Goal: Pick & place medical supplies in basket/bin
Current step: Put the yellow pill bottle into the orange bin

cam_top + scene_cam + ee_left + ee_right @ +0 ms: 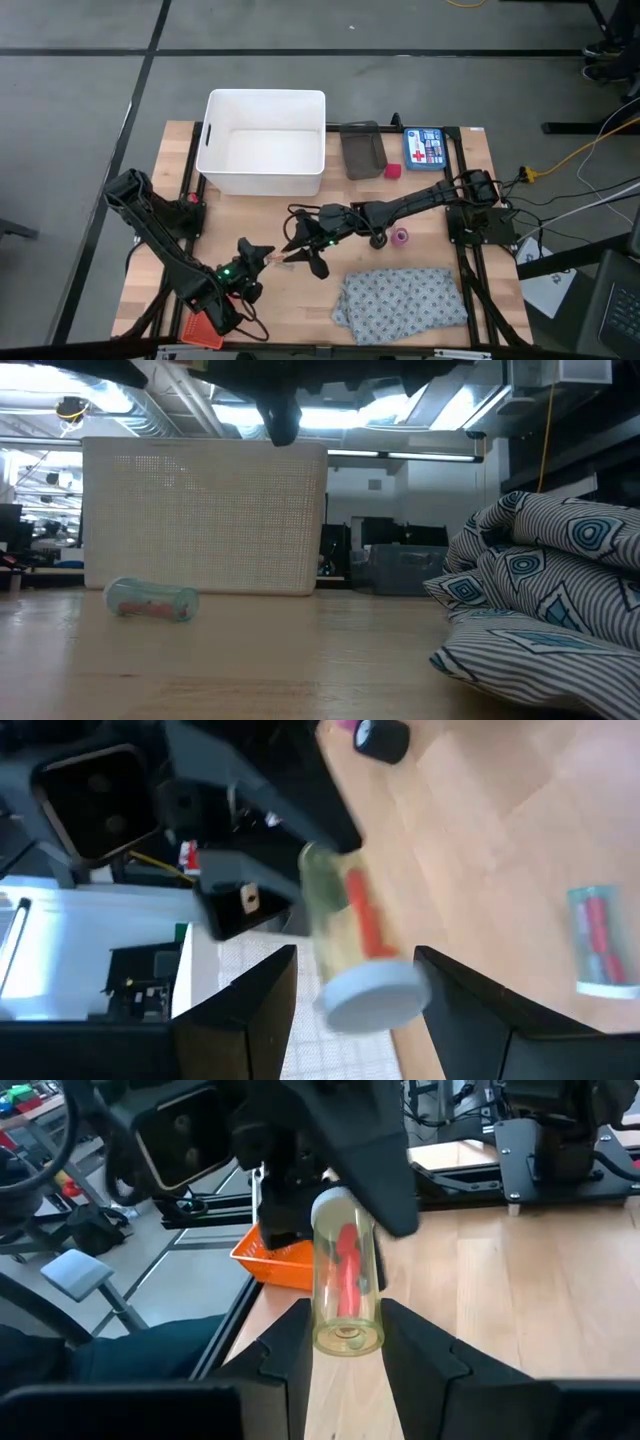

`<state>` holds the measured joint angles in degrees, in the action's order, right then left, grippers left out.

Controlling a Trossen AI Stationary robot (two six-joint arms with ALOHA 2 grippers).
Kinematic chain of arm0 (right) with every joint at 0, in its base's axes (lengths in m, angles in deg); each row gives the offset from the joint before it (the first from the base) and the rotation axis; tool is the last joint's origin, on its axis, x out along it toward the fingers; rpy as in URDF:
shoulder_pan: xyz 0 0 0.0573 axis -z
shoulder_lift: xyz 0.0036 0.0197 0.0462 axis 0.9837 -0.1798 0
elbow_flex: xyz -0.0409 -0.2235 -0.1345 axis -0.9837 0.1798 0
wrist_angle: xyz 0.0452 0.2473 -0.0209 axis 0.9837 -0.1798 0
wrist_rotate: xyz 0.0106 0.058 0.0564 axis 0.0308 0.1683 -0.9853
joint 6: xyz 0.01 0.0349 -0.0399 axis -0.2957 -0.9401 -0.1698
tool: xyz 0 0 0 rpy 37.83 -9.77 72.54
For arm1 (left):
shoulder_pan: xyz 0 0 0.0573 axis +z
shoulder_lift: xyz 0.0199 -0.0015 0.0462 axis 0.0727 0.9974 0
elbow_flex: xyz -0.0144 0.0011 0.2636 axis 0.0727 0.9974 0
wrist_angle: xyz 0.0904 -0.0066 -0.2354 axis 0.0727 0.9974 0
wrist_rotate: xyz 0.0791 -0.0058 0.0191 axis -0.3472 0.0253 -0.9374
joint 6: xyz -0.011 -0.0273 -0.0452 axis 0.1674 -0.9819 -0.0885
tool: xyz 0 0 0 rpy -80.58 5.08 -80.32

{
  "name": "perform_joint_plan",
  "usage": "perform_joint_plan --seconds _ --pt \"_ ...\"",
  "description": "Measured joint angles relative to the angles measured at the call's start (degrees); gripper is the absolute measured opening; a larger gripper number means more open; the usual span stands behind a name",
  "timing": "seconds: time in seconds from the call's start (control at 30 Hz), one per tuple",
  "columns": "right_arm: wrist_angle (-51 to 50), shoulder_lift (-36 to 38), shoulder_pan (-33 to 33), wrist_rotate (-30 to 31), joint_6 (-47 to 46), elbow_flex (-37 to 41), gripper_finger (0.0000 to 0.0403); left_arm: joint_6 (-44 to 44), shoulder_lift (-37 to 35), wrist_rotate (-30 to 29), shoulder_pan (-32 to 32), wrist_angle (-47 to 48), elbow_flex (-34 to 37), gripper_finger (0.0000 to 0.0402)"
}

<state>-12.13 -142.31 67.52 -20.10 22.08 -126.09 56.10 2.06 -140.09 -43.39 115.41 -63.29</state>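
Centrally, a clear vial (pixel 345 1285) is gripped by the right gripper (pixel 345 1342); the left gripper (pixel 350 1010) is spread around its cap. A second vial (pixel 152 600) is shown low and in the left wrist view, away from the patterned cloth (pixel 545 590).

The wooden table (pixel 290 300) carries a white tub (pixel 264 142), grey patterned cloth (pixel 405 298), pink roll (pixel 400 236) and orange basket (pixel 200 328).

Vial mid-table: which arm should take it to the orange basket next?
Left. The basket lies at the table edge beside the left arm's base, far from the right arm. The left gripper is open around the cap end of the vial, which the right gripper holds.
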Motion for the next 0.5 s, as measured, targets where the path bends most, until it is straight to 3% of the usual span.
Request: perform_joint_plan --seconds 0.17,0.5 --pt "-0.1 0.0 0.0 0.0 -0.1 0.0 0.0108 -2.1 0.0 -3.1 -1.8 1.1 0.0 0.0198" --pt "-0.4 0.0 0.0 0.0 0.0 0.0 0.0108 -6.1 0.0 -3.2 -3.1 1.2 0.0 0.0195"
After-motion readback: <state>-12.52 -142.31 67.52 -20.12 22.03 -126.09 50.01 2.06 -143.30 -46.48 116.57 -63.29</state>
